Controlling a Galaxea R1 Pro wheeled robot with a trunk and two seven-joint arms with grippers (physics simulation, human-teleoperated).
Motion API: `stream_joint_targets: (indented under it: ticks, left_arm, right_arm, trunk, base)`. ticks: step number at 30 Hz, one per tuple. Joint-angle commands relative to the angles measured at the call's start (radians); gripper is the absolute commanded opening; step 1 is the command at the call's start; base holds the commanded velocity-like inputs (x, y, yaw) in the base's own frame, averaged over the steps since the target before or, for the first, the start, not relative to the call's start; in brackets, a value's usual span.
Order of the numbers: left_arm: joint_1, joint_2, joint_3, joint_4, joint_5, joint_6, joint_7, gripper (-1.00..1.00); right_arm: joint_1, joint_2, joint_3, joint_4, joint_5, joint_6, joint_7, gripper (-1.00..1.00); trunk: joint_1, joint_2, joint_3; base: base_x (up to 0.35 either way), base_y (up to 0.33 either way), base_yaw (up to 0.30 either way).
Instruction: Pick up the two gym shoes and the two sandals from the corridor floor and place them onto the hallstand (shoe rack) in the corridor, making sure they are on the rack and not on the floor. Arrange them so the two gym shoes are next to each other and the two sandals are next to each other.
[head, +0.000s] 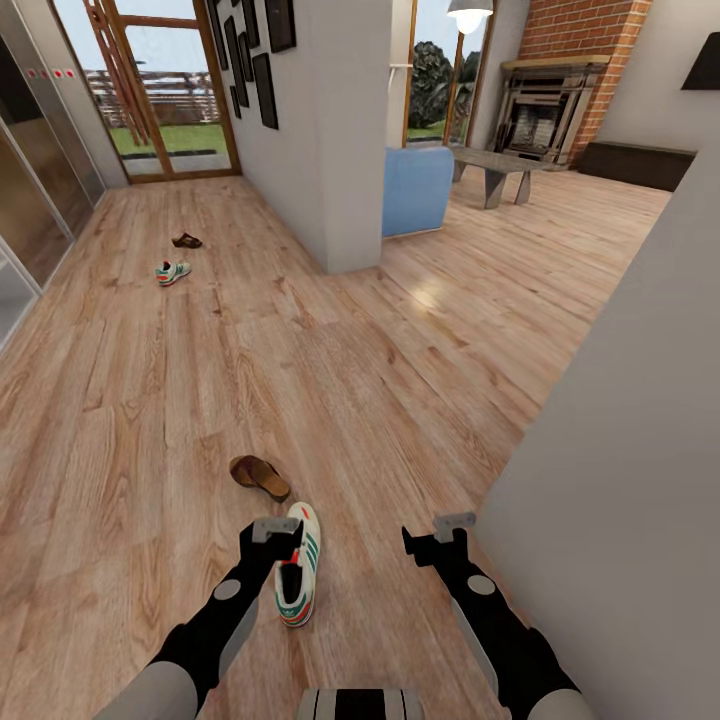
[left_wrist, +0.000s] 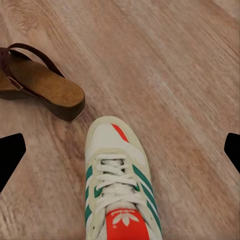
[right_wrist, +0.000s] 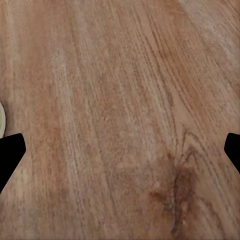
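The near gym shoe (head: 298, 580) should be taken squarely across its midsection, with the released left claw (head: 274, 529) lowered straight so a finger passes down each side without nudging it. The shoe lies on the corridor floor (head: 400, 380) directly beneath that claw, toe pointing far, with a sandal (head: 260, 476) just beyond. The right claw (head: 440, 527) is spread, holding nothing, over bare planks.

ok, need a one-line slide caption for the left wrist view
Open left gripper above a white gym shoe, with a brown sandal beside its toe on the wood floor.
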Motion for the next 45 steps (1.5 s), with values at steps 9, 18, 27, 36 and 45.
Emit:
stream_joint_targets:
  ticks: [9,18,27,36,45]
  left_arm:
    - [0.0,0.0,-0.003,0.013,0.004,-0.003,0.0,1.0]
    - [0.002,0.0,-0.003,0.017,0.005,-0.005,0.0,1.0]
    - [0.003,0.0,-0.003,0.043,0.005,-0.007,-0.001,1.0]
    - [0.003,0.0,-0.003,0.055,0.005,-0.009,-0.002,1.0]
    - [0.003,-0.001,-0.003,0.068,0.004,-0.009,-0.003,1.0]
  right_arm:
    - [0.0,0.0,0.001,-0.001,0.0,0.004,0.0,1.0]
    - [-0.001,0.0,0.001,-0.001,0.0,0.004,0.0,1.0]
    - [-0.001,0.0,0.001,-0.001,0.0,0.005,-0.001,1.0]
    - [0.0,0.0,0.001,-0.001,0.0,0.005,-0.001,1.0]
    - [0.0,0.0,0.001,-0.001,0.0,0.005,-0.001,1.0]
  trunk:
    - [0.0,0.0,-0.001]
    - [0.0,0.0,-0.002]
    - [0.003,-0.002,-0.04]
    - [0.007,-0.004,-0.089]
    - [0.009,-0.005,-0.118]
  base:
    - [0.0,0.0,0.0]
    - [0.0,0.0,0.0]
    - [0.0,0.0,0.0]
    - [0.0,0.0,0.0]
    - [0.0,0.0,0.0]
